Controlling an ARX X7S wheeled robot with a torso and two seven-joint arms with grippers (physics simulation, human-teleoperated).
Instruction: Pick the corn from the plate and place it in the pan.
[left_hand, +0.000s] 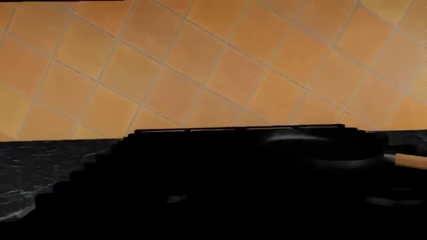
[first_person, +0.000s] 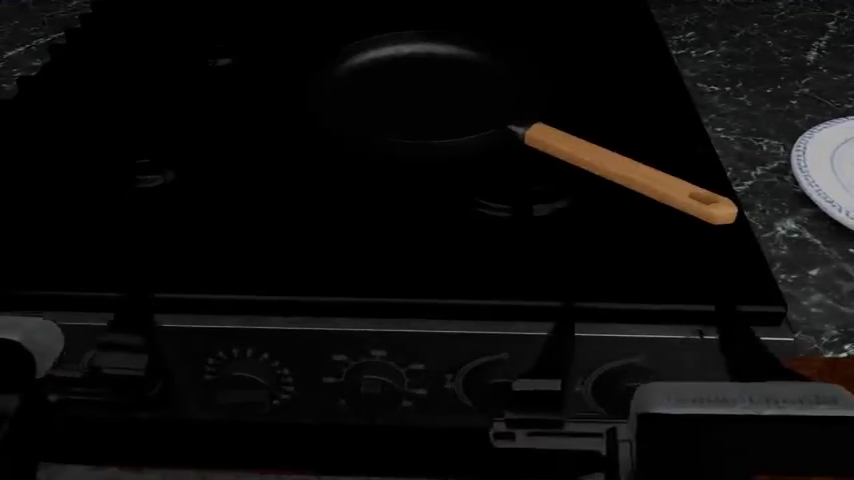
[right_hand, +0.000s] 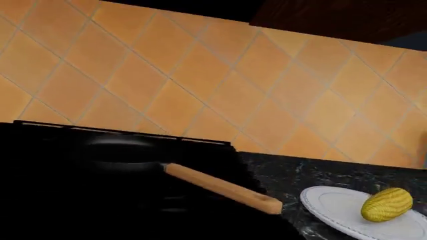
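The yellow corn (right_hand: 387, 204) lies on the white plate (right_hand: 331, 204) on the dark counter, to the right of the stove. In the head view only the plate's edge (first_person: 830, 165) shows and the corn is out of frame. The black pan (first_person: 414, 90) sits on a back burner, and its wooden handle (first_person: 627, 172) points toward the plate. The same pan (left_hand: 320, 145) shows in the left wrist view, and the pan (right_hand: 123, 152) in the right wrist view. My left gripper (first_person: 127, 335) and right gripper (first_person: 643, 340) hang low at the stove's front, dark and unclear, far from corn and pan.
The black stove top (first_person: 267, 200) has a knob panel (first_person: 374, 380) along its front. An orange tiled wall (left_hand: 213, 65) rises behind it. Dark marbled counter (first_person: 774, 80) lies to the right of the stove and at the far left (first_person: 34, 40).
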